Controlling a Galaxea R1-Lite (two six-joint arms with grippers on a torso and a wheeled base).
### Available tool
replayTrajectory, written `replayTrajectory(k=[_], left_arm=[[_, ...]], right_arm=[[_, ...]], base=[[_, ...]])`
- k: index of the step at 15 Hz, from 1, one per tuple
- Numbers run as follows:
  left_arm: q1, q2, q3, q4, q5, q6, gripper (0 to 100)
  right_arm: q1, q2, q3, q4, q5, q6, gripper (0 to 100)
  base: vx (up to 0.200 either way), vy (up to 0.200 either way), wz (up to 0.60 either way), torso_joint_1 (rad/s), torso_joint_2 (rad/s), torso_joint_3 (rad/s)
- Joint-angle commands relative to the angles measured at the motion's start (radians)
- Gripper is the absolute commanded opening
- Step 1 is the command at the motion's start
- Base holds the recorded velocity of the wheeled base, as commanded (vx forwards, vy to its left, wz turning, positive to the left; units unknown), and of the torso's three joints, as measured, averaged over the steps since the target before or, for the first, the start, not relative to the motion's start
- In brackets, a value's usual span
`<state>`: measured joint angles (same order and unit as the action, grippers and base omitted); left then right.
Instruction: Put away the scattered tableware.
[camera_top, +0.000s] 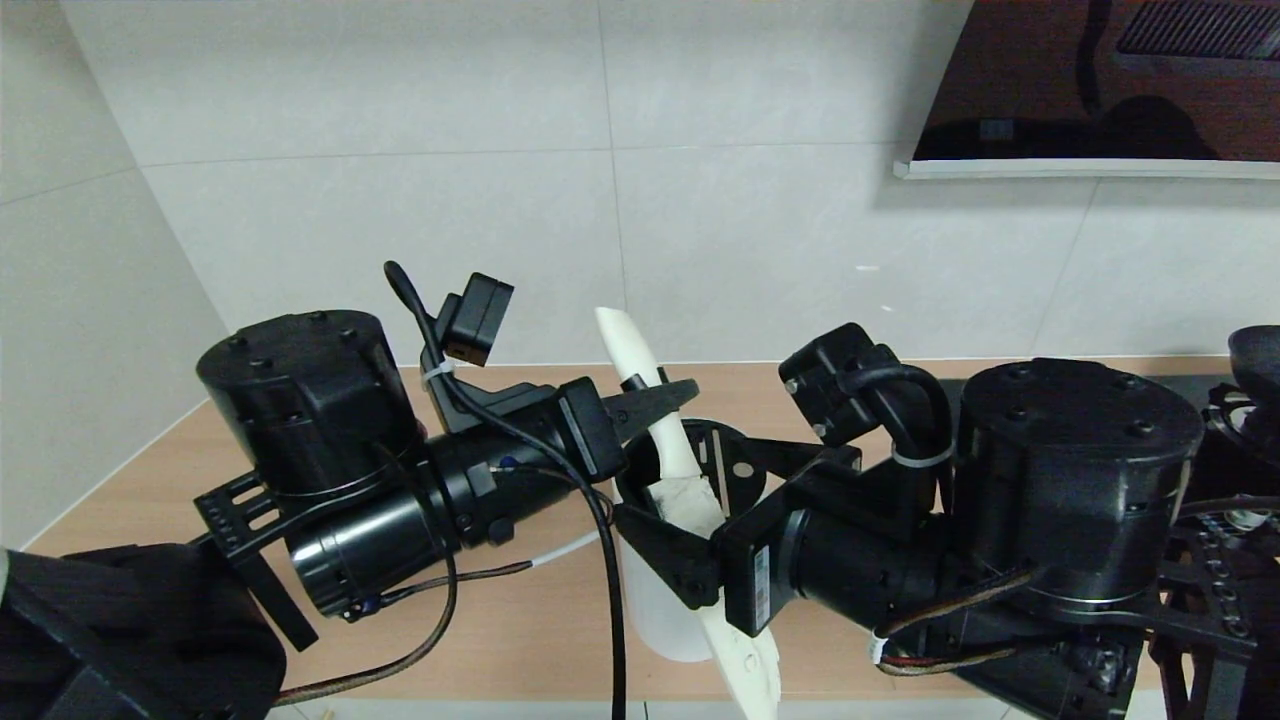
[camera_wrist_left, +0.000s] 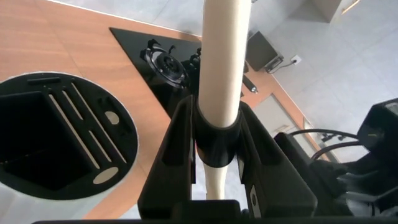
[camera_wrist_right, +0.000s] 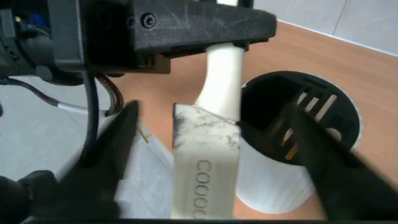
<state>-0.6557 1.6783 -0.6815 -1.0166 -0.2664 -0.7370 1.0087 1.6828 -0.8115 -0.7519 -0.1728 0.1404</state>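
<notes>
My left gripper (camera_wrist_left: 217, 134) clamps the white utensil (camera_top: 682, 462) just beside the holder (camera_wrist_left: 62, 140). My right gripper (camera_wrist_right: 214, 155) stands wide around its blade. I judge stowing still pending.

- The white knife (camera_top: 680, 455), pinched in my left hand (camera_wrist_left: 217, 143), slants across the holder's (camera_top: 660, 620) mouth.
- My right hand (camera_top: 700, 490), fingers spread, crowds the holder's near side.
- Bare desk (camera_top: 150, 470) offers room on my left; the stove (camera_wrist_left: 165, 65) stands right.
</notes>
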Motion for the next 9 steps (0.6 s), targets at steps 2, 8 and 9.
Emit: replayTrajectory(k=[2,8,9], left_arm=[[-0.001,-0.009,-0.001,0.001,0.009,0.042,0],[0.005,-0.147,-0.27,0.378,0.21,0.188,0],[0.005,-0.146,-0.308,0.421,0.237,0.248,0]], right_arm=[[-0.005,-0.015,0.002,0.002,-0.002,0.001,100],[-0.256,-0.152,0.031,0.069,0.021,-0.002,100],[-0.294,-0.152,0.029,0.072,0.029,-0.002,100]], base=[[0.0,0.0,0.0,0.0,0.0,0.0],[0.0,0.0,0.0,0.0,0.0,0.0],[0.0,0.0,0.0,0.0,0.0,0.0]])
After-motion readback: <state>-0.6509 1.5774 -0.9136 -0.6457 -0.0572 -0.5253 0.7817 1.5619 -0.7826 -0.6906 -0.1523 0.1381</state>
